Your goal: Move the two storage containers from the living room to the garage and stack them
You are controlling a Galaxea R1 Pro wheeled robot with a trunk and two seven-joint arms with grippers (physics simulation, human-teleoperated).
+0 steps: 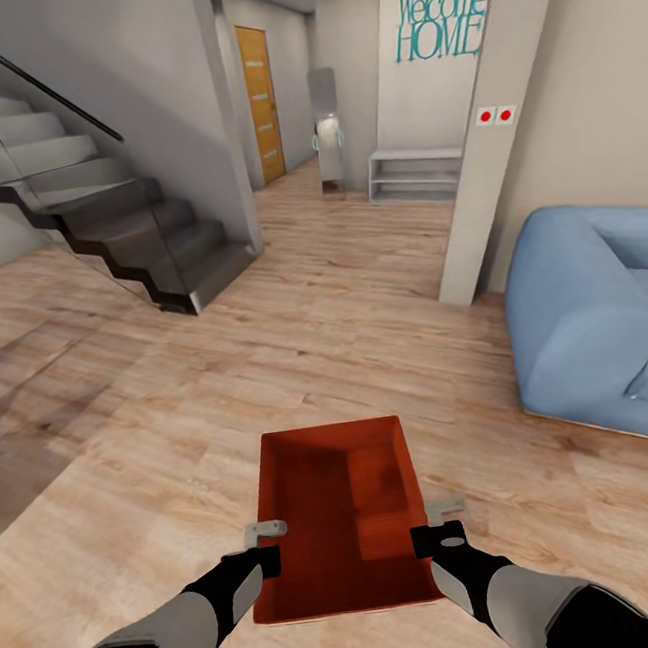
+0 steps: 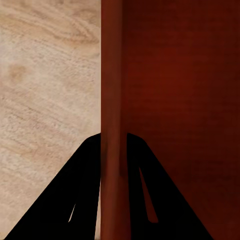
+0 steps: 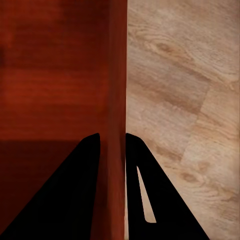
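Observation:
An orange-red storage container (image 1: 338, 514) is held level in front of me above the wood-plank floor of the living room. My left gripper (image 1: 268, 560) is shut on its left wall and my right gripper (image 1: 423, 540) on its right wall. In the left wrist view the black fingers (image 2: 80, 200) straddle the container's wall (image 2: 112, 100). The right wrist view shows black fingers (image 3: 80, 190) clamping the other wall (image 3: 116, 90), with the red container bottom (image 3: 50, 90) beside it. The bin is empty.
A blue sofa (image 1: 606, 322) stands at the right. A dark staircase (image 1: 100, 209) with a glass rail rises at the left. A white slanted pillar (image 1: 492, 124) stands ahead right. Down the hall are an orange-wood door (image 1: 261, 105) and a low white shelf (image 1: 416, 175).

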